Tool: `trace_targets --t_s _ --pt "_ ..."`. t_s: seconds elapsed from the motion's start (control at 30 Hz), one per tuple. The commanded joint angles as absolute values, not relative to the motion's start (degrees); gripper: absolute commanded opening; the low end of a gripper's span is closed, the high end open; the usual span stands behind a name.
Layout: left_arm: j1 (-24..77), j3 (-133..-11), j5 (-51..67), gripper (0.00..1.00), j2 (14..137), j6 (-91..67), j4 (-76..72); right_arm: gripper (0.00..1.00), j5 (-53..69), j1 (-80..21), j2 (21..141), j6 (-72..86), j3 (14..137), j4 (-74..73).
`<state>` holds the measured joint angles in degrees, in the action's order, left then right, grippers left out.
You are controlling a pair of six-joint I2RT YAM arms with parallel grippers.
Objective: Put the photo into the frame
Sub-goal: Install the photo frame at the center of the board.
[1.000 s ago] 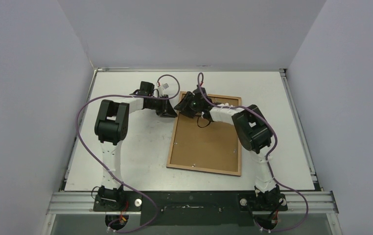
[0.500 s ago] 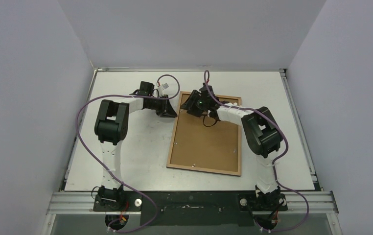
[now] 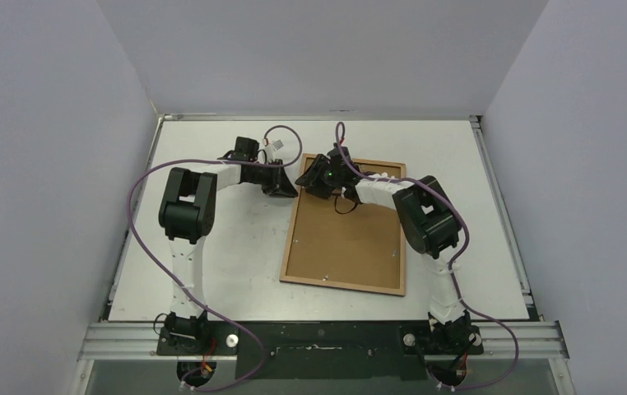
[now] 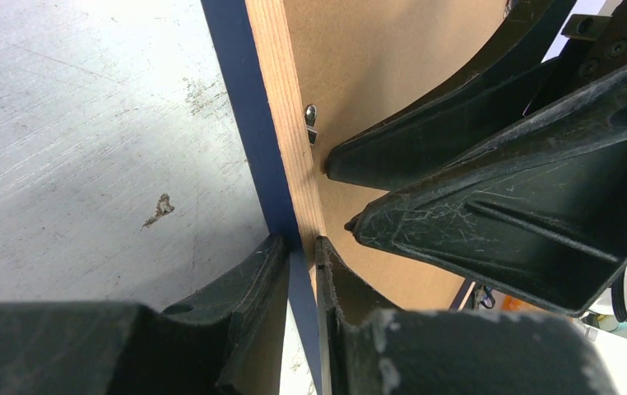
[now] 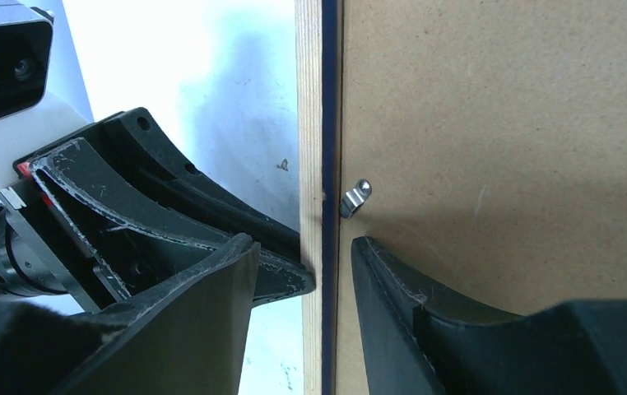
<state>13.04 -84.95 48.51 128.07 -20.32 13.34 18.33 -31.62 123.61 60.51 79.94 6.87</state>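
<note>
left gripper (image 4: 302,247) pinching frame (image 4: 290,123), right gripper (image 5: 304,247) astride

Table (image 3: 228,247): white, scratched and scuffed grey where I look closely.
Stain (image 4: 160,209): a small brownish fleck on the table's bare part.
Backing board (image 3: 345,243): plain brown, lying flat — right of the table's middle.
Walls (image 3: 47,164): pale grey, on three sides of me.
Rail (image 3: 318,337): aluminium, along the near edge.

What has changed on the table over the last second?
The right gripper drifted slightly toward the far right, then came back to the far left corner of the frame, jaws open astride its rail. The left gripper stays clamped on that rail; the frame has not moved.
</note>
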Motion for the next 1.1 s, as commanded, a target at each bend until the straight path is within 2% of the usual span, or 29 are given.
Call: trace_targets --t_s 0.0,0.83,1.07 --pt "13.10 -84.26 48.41 0.16 128.67 -18.46 14.51 0.46 18.01 -32.37 125.46 61.43 82.29 7.97" --pt "13.36 -83.52 49.69 0.14 128.94 -18.59 14.11 0.46 13.19 -34.08 127.33 60.03 86.92 8.42" --pt "11.51 -84.85 52.32 0.16 127.97 -19.81 15.79 0.46 16.85 -33.17 122.90 52.81 93.88 -0.42"
